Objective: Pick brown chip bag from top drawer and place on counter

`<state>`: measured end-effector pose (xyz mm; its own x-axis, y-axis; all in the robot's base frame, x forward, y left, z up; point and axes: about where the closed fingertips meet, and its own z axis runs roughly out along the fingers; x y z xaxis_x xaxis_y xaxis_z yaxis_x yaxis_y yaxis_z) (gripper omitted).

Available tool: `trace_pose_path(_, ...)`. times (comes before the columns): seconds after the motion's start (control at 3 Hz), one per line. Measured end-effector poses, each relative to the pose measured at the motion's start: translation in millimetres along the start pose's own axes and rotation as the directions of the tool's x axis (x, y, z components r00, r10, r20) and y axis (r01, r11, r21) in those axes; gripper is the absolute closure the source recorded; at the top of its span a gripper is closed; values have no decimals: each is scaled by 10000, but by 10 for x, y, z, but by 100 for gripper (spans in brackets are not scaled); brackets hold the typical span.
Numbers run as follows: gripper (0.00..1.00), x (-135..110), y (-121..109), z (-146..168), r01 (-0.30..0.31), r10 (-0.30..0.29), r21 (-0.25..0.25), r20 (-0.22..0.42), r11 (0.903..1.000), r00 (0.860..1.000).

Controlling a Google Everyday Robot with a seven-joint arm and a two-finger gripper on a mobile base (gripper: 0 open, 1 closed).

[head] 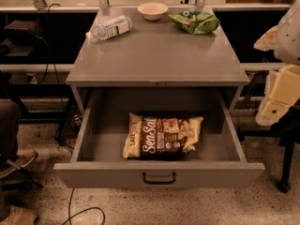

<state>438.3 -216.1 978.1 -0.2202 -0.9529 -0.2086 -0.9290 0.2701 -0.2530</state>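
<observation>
The brown chip bag [161,136] lies flat on the floor of the open top drawer [159,173], its white "Sea Salt" lettering facing up. The drawer is pulled fully out, with its dark pull handle at the front centre. The counter [157,55] is the flat grey cabinet top above and behind the drawer. My gripper [277,97] is at the right edge of the view, to the right of the cabinet and higher than the drawer, well apart from the bag and holding nothing that I can see.
On the counter's far part lie a plastic water bottle [108,28] on its side at left, a white bowl [152,10] in the middle and a green chip bag [194,22] at right. A person's shoes [16,161] and cables are on the floor at left.
</observation>
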Motion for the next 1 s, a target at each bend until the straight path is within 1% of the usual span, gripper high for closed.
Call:
trace_pose_path(0.33,0,0,0,0,0,0,2,1,10000,10000)
trace_pose_path(0.67,0,-117,28,261,-50,73,-438,517,9990,9986)
trace_pose_path(1.0,0,-270,50,664,-289,397,-936,1164,9952,9924)
